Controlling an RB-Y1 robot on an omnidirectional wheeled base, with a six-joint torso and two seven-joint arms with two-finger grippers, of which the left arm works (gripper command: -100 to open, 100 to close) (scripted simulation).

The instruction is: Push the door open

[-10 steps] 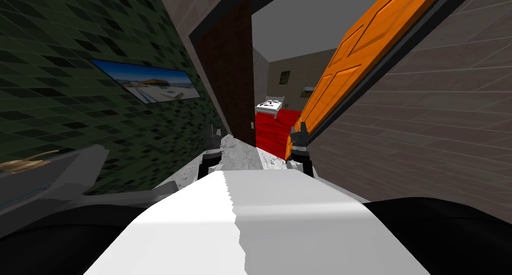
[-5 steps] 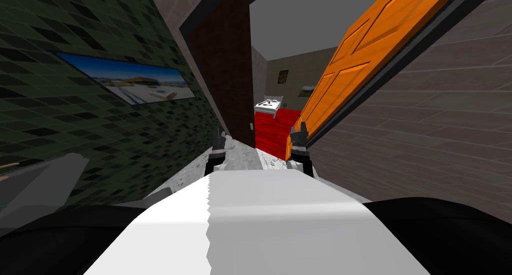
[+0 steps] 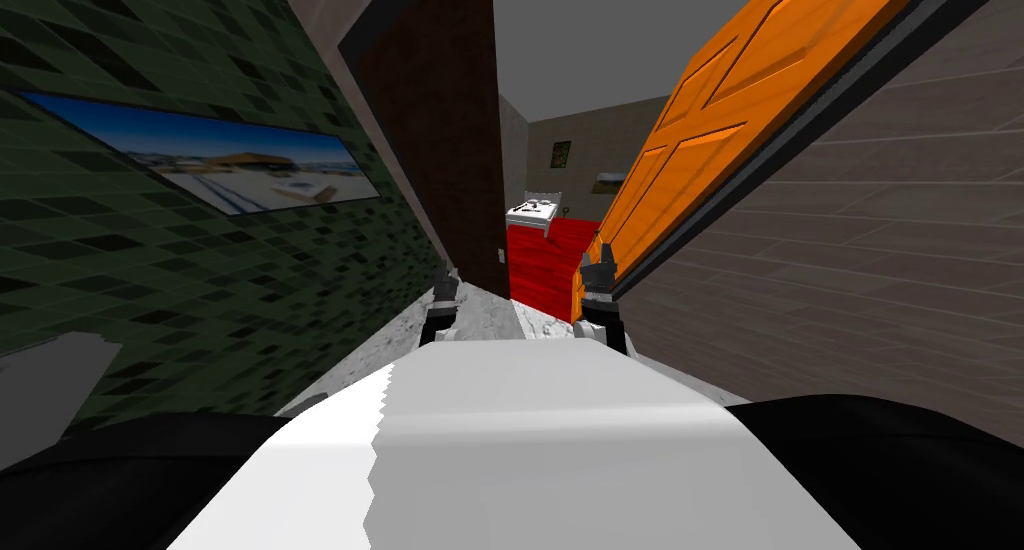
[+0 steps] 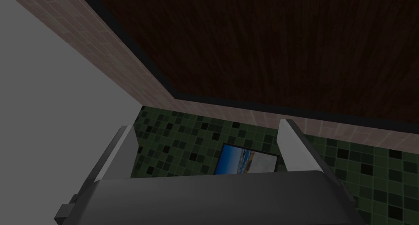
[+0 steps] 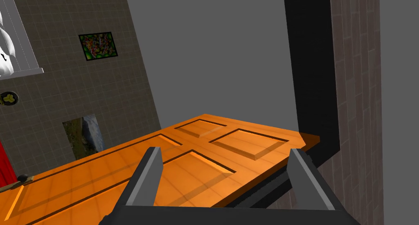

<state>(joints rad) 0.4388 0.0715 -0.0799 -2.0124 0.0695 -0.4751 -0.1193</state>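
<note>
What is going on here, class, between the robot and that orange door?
A two-armed robot is at the orange panelled door, which already stands well open on its right. The right gripper, fingers open, is close to the door's face; whether it touches cannot be told. The left gripper, also open, points at a dark brown wooden panel on the opposite side. Between them, farther on, lies a red floor.
</note>
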